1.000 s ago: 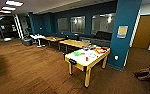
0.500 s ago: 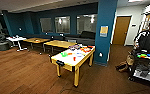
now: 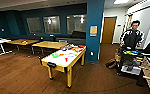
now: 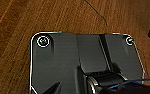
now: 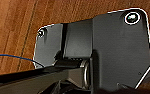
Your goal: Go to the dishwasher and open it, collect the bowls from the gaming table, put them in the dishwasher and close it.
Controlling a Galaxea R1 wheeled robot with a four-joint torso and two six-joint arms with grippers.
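Ahead, the white-topped, yellow-sided gaming table [image 3: 66, 60] carries a translucent green bowl [image 3: 55, 55]; jaw state of both grippers cannot be determined.

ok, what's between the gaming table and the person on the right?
In the head view, the blue pillar stands between the gaming table and the person, slightly behind their line. In front of it is bare wood floor.

A person [image 3: 131, 37] stands well to the right of a teal pillar [image 3: 94, 30], on dark carpet [image 3: 18, 75].
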